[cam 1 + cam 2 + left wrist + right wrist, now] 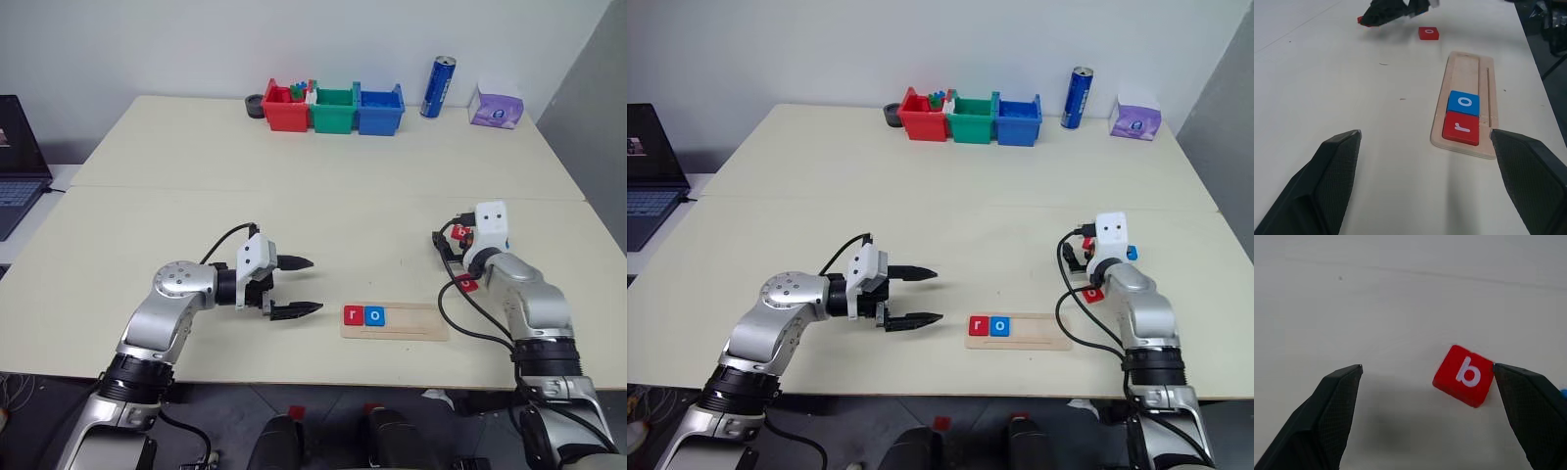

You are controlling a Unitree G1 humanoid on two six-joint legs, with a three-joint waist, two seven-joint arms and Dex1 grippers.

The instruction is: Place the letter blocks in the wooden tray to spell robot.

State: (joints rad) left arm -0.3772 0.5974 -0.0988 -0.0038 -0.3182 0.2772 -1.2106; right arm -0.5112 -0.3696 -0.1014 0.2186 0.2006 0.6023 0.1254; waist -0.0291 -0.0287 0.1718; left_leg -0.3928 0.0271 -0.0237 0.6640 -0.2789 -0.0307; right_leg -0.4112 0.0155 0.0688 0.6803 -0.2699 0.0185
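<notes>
Lying near the table's front edge in the left eye view, the wooden tray [395, 321] holds a red "r" block [354, 314] and a blue "o" block [375, 315] at its left end; remaining slots bare. The left gripper [303, 286] hovers just left of the tray, fingers spread, holding nothing. The right gripper [458, 257] sits right of and beyond the tray, by a red tile [468, 284]. At the far edge stands a red bin [284, 113] with small coloured pieces, then a green bin [334, 111] and a blue bin [380, 111], contents unclear.

Left wrist view: tray as above; a loose red tile [1428, 33] beyond it.

Right wrist view: red "b" block [1464, 375] flat on the table between wide-parted fingers, at one fingertip [1528, 401], ungripped.
</notes>
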